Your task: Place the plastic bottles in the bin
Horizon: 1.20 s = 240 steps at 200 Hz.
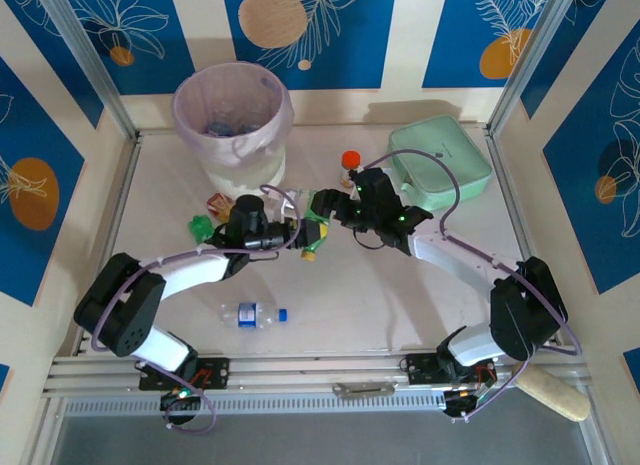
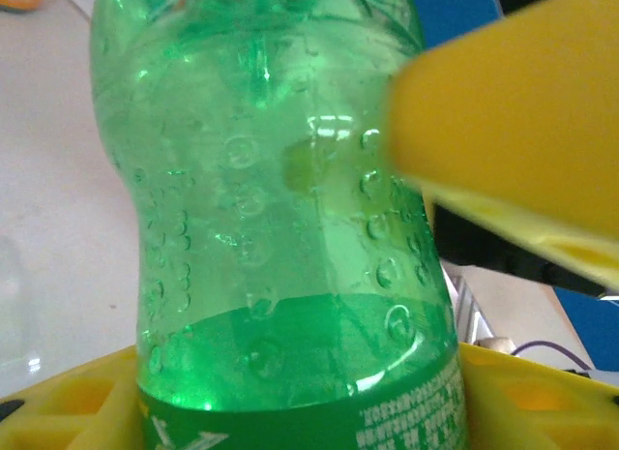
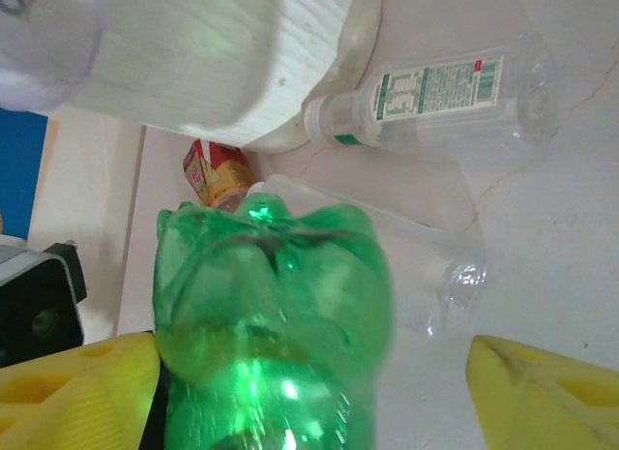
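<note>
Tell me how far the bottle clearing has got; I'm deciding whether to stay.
Done: a few bottles show inside the bin. In hand: the left tool grips a green bottle while the right tool stands open around it. Left: a blue-capped clear bottle, a red-labelled bottle and others by the bin.

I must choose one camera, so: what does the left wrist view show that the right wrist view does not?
Left wrist, not right: the white-printed green label on the green dimpled plastic bottle. Right wrist, not left: the round white bin's base, a clear plastic bottle lying flat, a red-labelled item. Both: that green bottle between yellow fingers.
</note>
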Tool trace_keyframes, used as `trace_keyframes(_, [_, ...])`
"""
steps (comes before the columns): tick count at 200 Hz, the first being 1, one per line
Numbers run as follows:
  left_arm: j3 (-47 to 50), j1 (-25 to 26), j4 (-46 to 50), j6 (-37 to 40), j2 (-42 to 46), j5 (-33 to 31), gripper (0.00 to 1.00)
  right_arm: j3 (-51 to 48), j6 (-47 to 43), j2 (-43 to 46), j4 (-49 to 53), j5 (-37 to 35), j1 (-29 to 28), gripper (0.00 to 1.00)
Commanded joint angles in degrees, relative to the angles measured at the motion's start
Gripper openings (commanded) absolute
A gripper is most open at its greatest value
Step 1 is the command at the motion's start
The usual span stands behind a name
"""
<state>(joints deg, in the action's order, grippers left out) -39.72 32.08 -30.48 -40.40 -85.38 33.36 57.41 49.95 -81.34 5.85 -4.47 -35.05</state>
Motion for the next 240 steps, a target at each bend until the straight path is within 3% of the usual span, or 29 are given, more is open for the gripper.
trace_keyframes(1, [0.18,-3.17,2.09,1.93,3.68,-2.11,0.37,-0.39,0.14,4.0,1.64,-0.87,2.34,0.84])
trace_keyframes(45, [-7.43,-9.37,11.99,8.41,7.83,-1.97,0.31,-3.79,0.39,7.88,3.19,-1.64,5.59,0.86])
trace_keyframes(92, [-25.38,-13.29,23.12,15.97,6.22,-0.99,0.17,-6.37,1.01,9.75,3.78,-2.12,6.31,0.86])
trace_keyframes(181, [-59.76,-23.7,46.72,30.44,-8.5,-12.71,0.17,-9.23,0.1,14.46,4.77,-3.96,6.79,0.87])
trace_keyframes(240, [-74.39,-26.58,60.26,33.03,-20.78,-15.3,0.22,-12.59,0.18,20.3,6.6,-5.79,7.76,0.88])
